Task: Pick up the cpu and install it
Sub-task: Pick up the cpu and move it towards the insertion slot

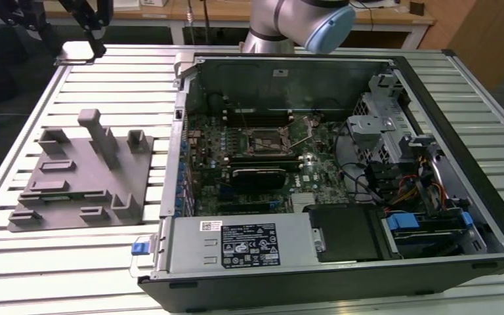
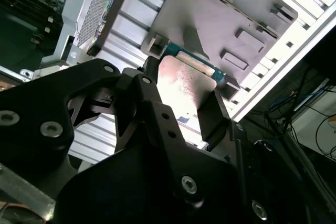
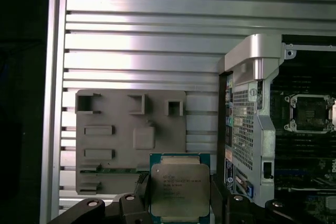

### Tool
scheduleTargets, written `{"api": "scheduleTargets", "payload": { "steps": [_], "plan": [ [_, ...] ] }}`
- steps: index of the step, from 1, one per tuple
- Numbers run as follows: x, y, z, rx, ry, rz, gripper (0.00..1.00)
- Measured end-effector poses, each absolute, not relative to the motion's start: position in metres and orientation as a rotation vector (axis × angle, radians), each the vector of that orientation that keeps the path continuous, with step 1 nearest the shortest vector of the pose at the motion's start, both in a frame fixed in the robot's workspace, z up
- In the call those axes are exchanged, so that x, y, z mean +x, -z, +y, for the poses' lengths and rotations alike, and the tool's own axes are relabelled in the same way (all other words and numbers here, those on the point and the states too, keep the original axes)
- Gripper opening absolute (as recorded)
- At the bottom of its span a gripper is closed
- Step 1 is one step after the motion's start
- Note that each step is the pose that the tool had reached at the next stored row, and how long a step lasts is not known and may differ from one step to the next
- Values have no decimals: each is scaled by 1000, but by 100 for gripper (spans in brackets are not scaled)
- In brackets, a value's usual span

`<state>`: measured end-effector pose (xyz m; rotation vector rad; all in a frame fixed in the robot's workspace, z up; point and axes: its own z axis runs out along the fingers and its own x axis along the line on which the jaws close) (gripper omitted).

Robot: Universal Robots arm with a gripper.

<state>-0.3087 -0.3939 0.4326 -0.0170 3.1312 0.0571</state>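
Note:
In both wrist views my gripper (image 3: 179, 199) (image 2: 185, 95) is shut on the cpu (image 3: 179, 188) (image 2: 181, 80), a small square chip with a silvery top and a green rim. One black finger (image 3: 143, 188) presses each of two opposite edges. The chip hangs high above bare slats of the table, behind the grey plastic tray (image 3: 131, 140). The dark square socket (image 3: 310, 113) with its metal frame lies on the motherboard inside the open computer case (image 3: 252, 103), well off to one side of the chip. The exterior view has the socket (image 1: 265, 139) mid-board and the arm (image 1: 296, 26) at the back.
The tray (image 1: 81, 177) with upright posts lies at the exterior view's left of the case (image 1: 340, 184). Inside the case are a power supply (image 1: 234, 244), drive cage (image 1: 392, 131), cables and a dark heatsink block (image 1: 256, 176). Slatted aluminium table (image 1: 121, 85) surrounds everything.

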Motion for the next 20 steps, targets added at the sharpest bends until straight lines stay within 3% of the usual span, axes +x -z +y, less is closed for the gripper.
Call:
{"api": "scheduleTargets", "payload": {
  "steps": [20],
  "plan": [
    [-271,-432,-394,-17,-57,3131,54]
  ]
}}
